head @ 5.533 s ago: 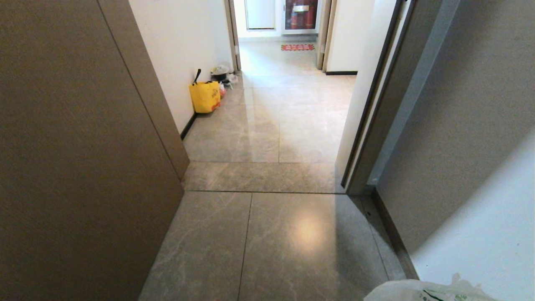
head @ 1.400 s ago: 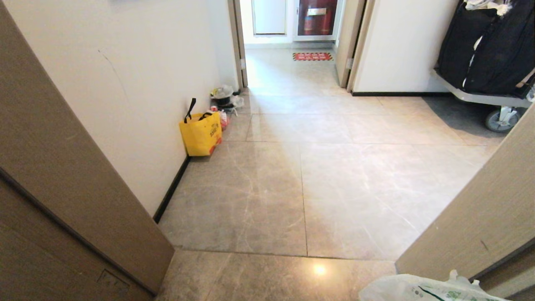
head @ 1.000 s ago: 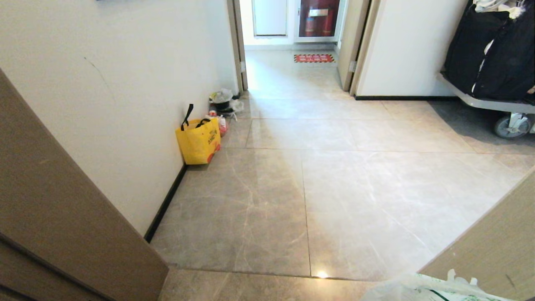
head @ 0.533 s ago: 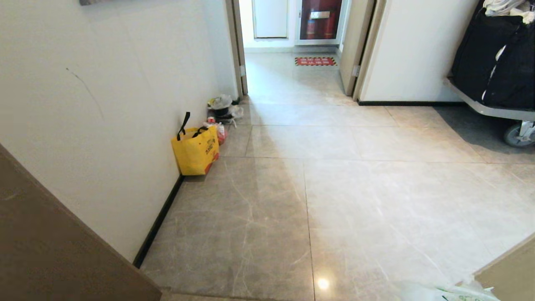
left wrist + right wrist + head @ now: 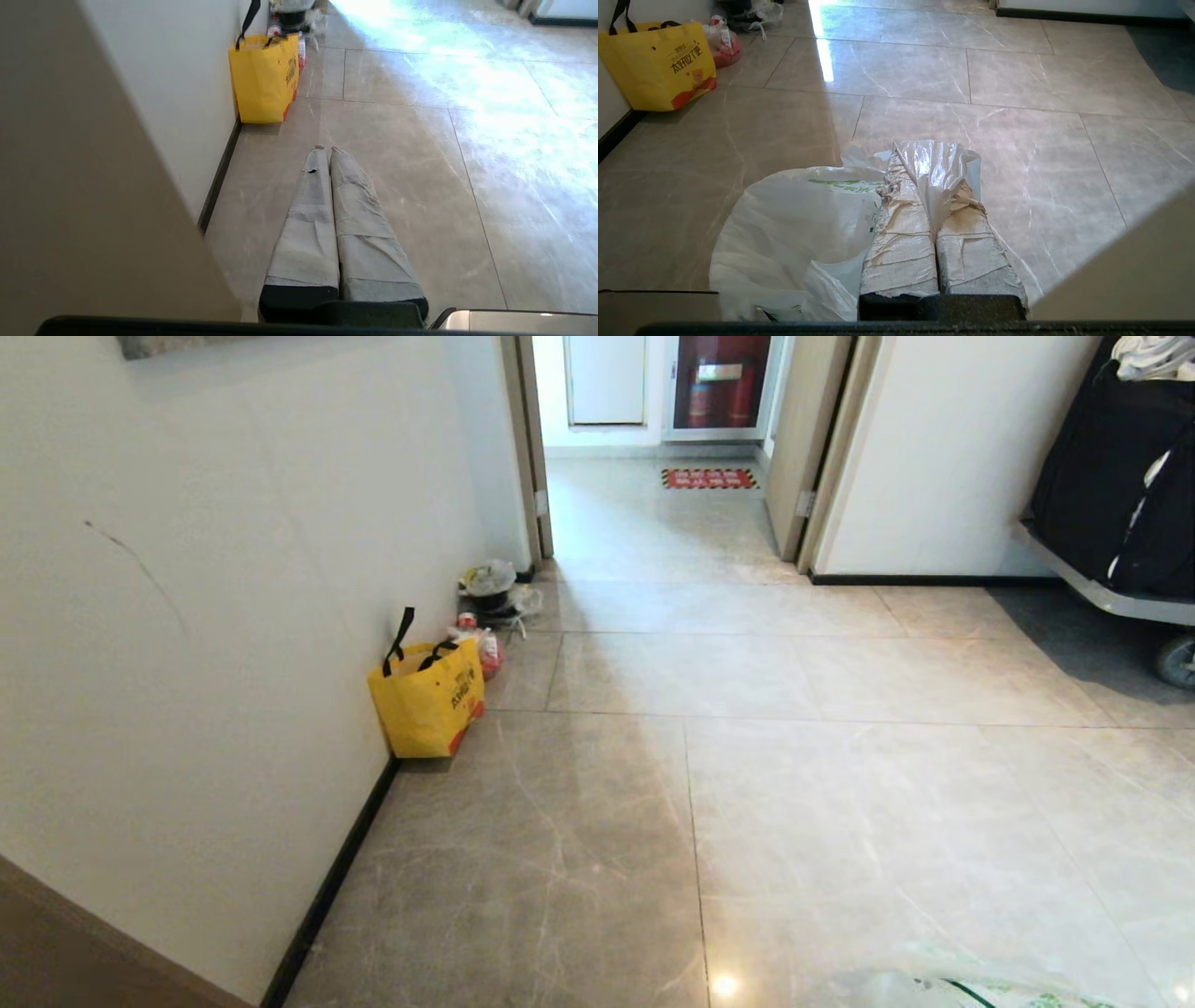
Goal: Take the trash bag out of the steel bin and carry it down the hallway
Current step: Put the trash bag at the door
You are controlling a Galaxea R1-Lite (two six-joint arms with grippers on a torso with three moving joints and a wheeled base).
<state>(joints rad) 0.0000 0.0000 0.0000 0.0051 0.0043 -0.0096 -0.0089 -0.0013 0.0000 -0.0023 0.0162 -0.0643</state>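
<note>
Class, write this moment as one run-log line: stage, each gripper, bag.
stage: carrying along hallway | right gripper: shut on trash bag | left gripper: shut, empty | yellow tote: by left wall

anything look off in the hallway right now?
A small clutter sits against the left wall: a yellow tote, a red-and-white bag behind it, and a dark pot under crumpled plastic by the door frame. Nothing is spilled. The trash bag hangs pinched in the right gripper.

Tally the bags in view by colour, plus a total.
White: 1, the trash bag, pinched in the right gripper
Yellow: 1, the yellow tote by the wall
Red: 1, the red bag behind the tote
Total: 3
</note>
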